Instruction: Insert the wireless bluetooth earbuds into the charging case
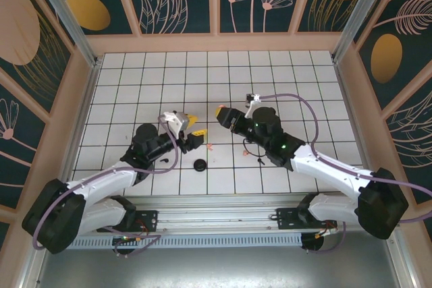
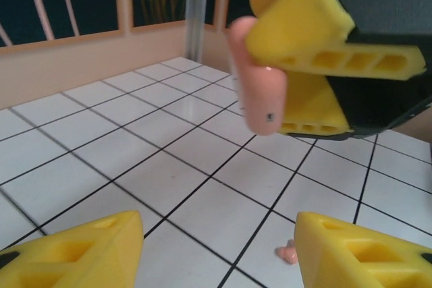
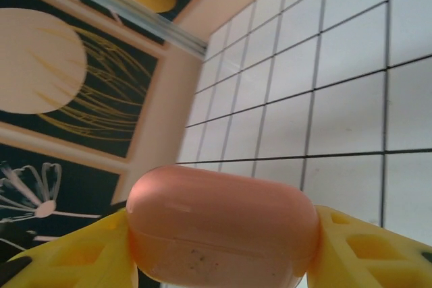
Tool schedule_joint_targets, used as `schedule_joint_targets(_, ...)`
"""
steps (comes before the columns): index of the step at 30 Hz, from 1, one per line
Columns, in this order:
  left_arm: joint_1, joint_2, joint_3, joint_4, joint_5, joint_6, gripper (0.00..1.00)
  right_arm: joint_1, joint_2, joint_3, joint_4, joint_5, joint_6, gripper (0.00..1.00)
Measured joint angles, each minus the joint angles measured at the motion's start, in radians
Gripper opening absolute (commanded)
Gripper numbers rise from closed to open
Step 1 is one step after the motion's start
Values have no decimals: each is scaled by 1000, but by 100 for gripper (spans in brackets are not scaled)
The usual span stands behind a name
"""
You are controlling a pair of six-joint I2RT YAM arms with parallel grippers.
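Though apart and empty, left fingers [image 2: 74, 254] near right fingers [image 3: 364, 247], tight around charging case [image 3: 223, 224]

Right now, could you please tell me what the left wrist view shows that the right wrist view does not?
Left wrist, not right wrist: a pink earbud lying on a tile in front of the left gripper, whose jaws stand open and empty.
Right wrist, not left wrist: the charging case seen side-on, its long rounded side spanning the gap between the jaws.
Both: the case clamped in the right gripper, the white tiled floor and the patterned wall.
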Motion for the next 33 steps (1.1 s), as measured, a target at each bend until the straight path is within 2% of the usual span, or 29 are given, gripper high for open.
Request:
schedule_joint_targets(8,-66,66,70,82,-5,27,60,0,0,-5,103,-86,0,53)
schedule_joint_targets(15,-71,87,71,177,-14,-18,55,0,0,-8,121,-126,1,53)
schedule_joint_targets(20,-77,94,71,216,-29,-60,54,0,0,-25,136,-148,6,53)
schedule_joint_targets(26,-79,94,71,249,-39,-100,44,4,0,-27,152,-167,21,53)
schedule_joint_targets(33,-79,103,72,267,-35,-113,41,8,0,-30,171,-186,27,53)
